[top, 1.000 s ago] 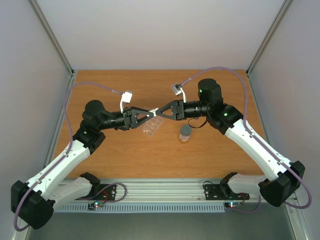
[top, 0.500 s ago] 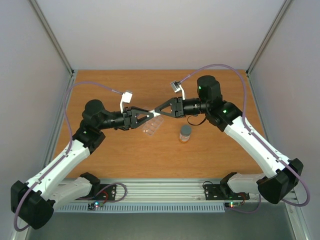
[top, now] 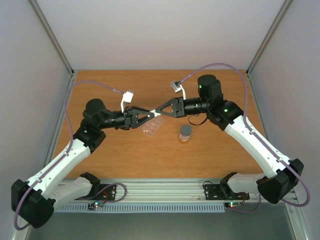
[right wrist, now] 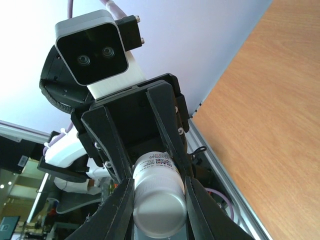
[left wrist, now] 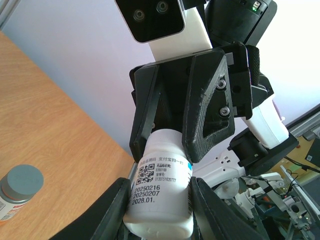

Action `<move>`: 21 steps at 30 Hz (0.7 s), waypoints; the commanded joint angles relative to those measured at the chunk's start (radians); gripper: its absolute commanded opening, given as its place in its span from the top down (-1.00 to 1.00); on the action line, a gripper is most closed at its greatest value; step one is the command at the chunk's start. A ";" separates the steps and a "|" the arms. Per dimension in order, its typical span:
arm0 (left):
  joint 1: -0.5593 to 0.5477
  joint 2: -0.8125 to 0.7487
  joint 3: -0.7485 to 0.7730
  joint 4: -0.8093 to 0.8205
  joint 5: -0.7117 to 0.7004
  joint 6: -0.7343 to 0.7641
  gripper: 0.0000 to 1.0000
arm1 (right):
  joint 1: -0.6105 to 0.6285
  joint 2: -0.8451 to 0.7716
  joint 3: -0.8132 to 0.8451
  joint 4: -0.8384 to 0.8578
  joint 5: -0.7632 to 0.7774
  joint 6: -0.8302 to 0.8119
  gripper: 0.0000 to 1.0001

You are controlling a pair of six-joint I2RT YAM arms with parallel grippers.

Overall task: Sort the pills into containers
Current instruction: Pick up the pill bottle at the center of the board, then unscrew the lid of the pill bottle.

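Observation:
A white pill bottle (top: pixel 156 114) hangs in the air over the table, held between both grippers. My left gripper (left wrist: pixel 159 200) is shut on its labelled body (left wrist: pixel 161 182). My right gripper (right wrist: pixel 159 202) comes from the opposite side, and its fingers (left wrist: pixel 205 100) press on both sides of the bottle's cap (right wrist: pixel 159 212). The containers are the cells of a clear flat pill box (top: pixel 152 128), which lies on the wood just below the grippers. No pills show in any view.
A small bottle with a grey cap (top: pixel 185 133) stands upright on the table to the right of the pill box, also seen in the left wrist view (left wrist: pixel 20 184). Grey walls close in the table on three sides.
My right gripper narrowed its jaws against the bottle's cap. The left gripper and the bottle stayed put.

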 commanded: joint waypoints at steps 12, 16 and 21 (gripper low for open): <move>0.017 0.053 -0.004 0.416 0.067 -0.349 0.99 | -0.003 -0.008 0.087 -0.061 -0.108 -0.447 0.97; 0.017 0.070 0.004 0.499 0.091 -0.429 0.99 | -0.004 0.001 0.123 -0.094 -0.137 -0.540 0.97; 0.017 0.087 0.030 0.533 0.114 -0.493 0.99 | -0.003 0.000 0.192 -0.168 -0.105 -0.633 0.97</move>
